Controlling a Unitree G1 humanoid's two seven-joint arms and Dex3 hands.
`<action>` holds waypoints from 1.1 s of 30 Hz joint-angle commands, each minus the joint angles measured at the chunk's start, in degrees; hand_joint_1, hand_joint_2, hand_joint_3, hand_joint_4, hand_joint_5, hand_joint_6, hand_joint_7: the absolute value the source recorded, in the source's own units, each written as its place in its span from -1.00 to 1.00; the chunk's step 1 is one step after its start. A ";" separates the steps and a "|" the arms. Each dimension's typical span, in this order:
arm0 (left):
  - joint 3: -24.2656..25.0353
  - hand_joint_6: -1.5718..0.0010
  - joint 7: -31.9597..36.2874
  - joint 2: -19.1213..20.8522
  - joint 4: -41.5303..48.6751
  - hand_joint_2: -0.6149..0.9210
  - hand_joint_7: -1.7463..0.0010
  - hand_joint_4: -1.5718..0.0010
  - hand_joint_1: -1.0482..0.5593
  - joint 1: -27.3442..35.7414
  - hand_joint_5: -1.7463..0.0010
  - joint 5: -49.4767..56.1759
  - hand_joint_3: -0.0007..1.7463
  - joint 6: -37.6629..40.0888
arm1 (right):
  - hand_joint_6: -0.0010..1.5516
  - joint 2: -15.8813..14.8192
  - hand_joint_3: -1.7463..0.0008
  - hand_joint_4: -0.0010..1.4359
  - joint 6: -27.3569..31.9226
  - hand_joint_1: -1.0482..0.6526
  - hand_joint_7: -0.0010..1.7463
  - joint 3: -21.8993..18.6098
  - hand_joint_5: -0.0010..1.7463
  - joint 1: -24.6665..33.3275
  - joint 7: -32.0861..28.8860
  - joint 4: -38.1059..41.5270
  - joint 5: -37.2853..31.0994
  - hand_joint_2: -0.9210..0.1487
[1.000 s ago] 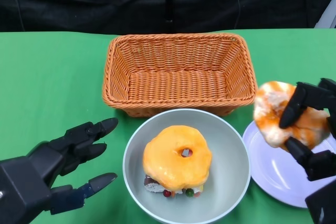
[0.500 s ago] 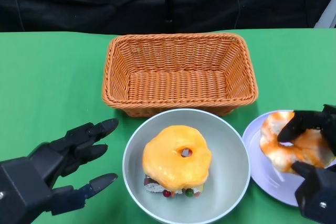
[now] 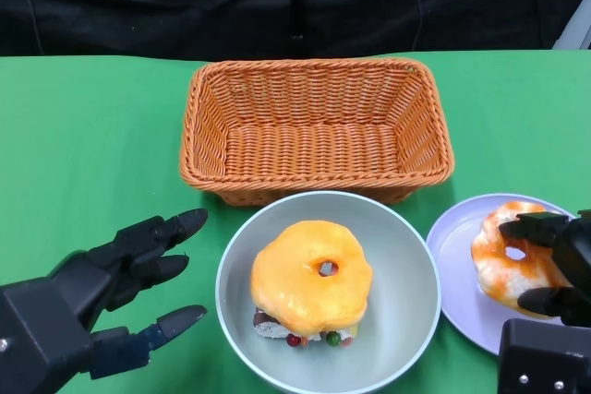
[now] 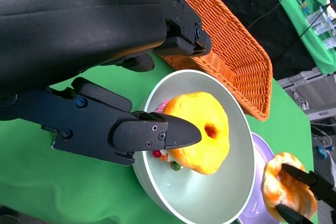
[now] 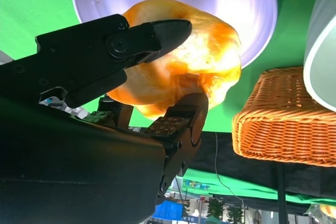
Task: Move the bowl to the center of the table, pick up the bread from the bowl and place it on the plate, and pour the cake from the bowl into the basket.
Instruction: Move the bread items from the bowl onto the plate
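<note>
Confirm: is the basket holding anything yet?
No. In the head view the basket shows only bare wicker inside, and the cake sits in the bowl.

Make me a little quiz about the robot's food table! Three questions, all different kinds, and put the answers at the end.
1. True or false: the basket has food in it.
2. Which hand holds the bread over the plate? A) left hand B) right hand C) neither
3. Fill in the blank: the cake sits inside the ____.

Key
1. False. The basket holds nothing.
2. B. The right hand's fingers are around the bread; the left hand is open beside the bowl.
3. Bowl.
</note>
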 commanded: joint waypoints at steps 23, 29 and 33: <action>0.93 0.61 -0.74 0.80 -0.51 1.00 0.99 0.76 -0.34 0.61 0.55 -0.20 -0.56 0.33 | -0.16 -0.63 0.76 -0.72 6.02 -0.52 -0.99 1.04 -0.33 0.86 7.39 -6.68 -5.70 -1.00; 1.19 0.61 -1.00 0.85 -0.44 1.00 0.99 0.76 -0.35 0.35 0.55 -0.46 -0.56 0.61 | -0.57 -0.60 0.81 -0.78 4.73 -0.53 -1.00 0.59 -0.37 1.61 4.66 -7.01 -4.88 -1.00; 1.12 0.61 -0.85 0.98 -0.51 1.00 0.99 0.76 -0.34 0.36 0.54 -0.31 -0.57 0.47 | -0.65 -0.25 0.82 -0.87 4.45 -0.56 -1.00 0.08 -0.39 2.08 4.72 -7.50 -3.39 -1.00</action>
